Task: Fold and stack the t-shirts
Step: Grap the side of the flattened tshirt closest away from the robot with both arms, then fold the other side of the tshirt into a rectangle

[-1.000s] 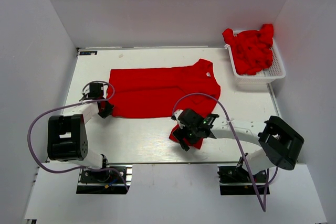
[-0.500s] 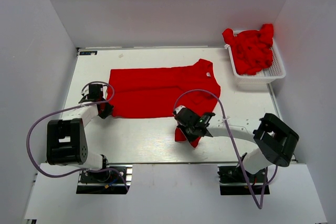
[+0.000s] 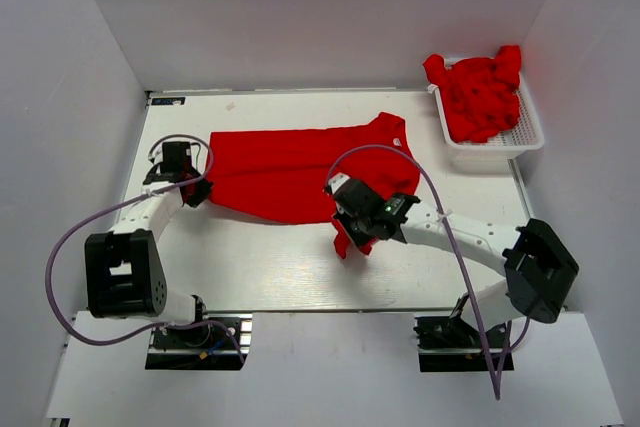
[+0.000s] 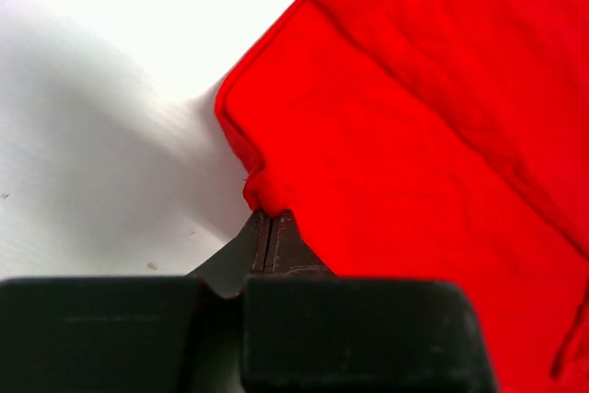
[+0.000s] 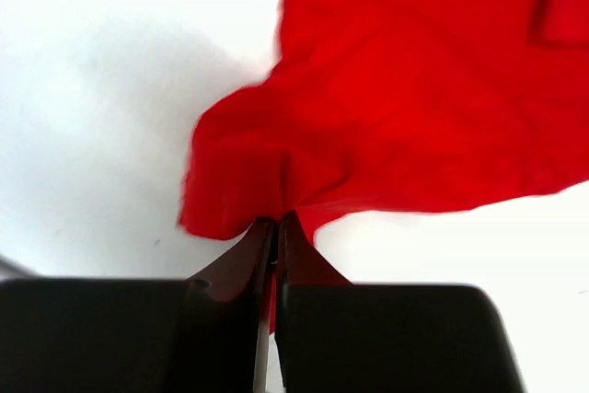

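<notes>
While most of the red t-shirt [image 3: 300, 169] lies spread flat across the middle of the white table [image 3: 270, 265], with its collar and small white neck label at the far right end, its near edge is gripped in two places; the left gripper [image 3: 198, 191] is clamped on the near left corner, and the left wrist view shows its fingers [image 4: 259, 244] pressed together on a small bunched fold of hem; the right gripper [image 3: 355, 234] is closed tight on the near right part of the cloth, which gathers into a crumpled flap at the jaws; well apart, in the far right corner, a heap of t-shirts [image 3: 480, 97] fills a white slotted basket [image 3: 495, 153], some cloth draping over its rim.
</notes>
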Motion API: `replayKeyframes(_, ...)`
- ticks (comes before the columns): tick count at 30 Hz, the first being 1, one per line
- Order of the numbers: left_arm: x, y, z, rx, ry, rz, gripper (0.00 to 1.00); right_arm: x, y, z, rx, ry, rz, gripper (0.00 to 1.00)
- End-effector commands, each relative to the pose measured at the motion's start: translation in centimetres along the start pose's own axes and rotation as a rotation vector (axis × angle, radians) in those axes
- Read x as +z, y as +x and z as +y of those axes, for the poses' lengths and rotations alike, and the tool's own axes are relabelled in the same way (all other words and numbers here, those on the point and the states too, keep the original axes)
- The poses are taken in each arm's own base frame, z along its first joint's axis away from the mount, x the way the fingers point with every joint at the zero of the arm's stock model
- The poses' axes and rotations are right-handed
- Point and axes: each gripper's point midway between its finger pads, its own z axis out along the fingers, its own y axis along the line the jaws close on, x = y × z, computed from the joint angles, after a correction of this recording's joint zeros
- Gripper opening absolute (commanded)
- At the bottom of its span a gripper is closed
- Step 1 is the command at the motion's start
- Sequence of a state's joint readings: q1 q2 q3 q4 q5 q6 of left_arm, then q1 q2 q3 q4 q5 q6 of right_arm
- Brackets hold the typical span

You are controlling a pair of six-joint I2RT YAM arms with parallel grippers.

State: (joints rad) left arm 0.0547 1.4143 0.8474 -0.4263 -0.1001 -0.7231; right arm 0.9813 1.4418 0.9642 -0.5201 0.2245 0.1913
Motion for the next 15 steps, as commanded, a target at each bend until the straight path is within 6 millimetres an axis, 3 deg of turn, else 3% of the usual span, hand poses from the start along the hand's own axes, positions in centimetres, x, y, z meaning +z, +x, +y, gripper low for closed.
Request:
replayKeyframes(1,0.0,-0.9,-1.4,0.0,0.019,0.007,0.0,0.0,-3.4,-2.0,0.005,0.059,-0.069,0.0)
replayKeyframes(4,0.8,-1.3,-1.9,0.002,0.007,0.021,0.0,-0.1,-6.2,-4.3,0.009,0.099,-0.104,0.0)
replayKeyframes(8,1.2,-2.3,-2.4,-0.006,0.008,0.012,0.0,0.3,-8.1,-6.3,0.003,0.109,-0.113,0.0)
replayKeyframes(9,1.6,-2.0,-2.1,0.004,-0.003,0.025,0.0,0.6,-8.2,-7.6,0.016,0.123,-0.108,0.0)
replayKeyframes(10,1.6,-2.7,-2.8,0.003,0.007,0.012,0.0,0.0,-9.9,-7.8,0.023,0.116,-0.143,0.0)
replayKeyframes(12,2.2,-3.2,-3.3,0.004,0.0,0.021,0.0,0.5,-10.7,-9.4,-0.006,0.125,-0.139,0.0)
replayKeyframes(15,2.9,-3.9,-4.2,0.013,0.008,0.028,0.0,0.9,-12.3,-10.3,-0.036,0.097,-0.135,0.0)
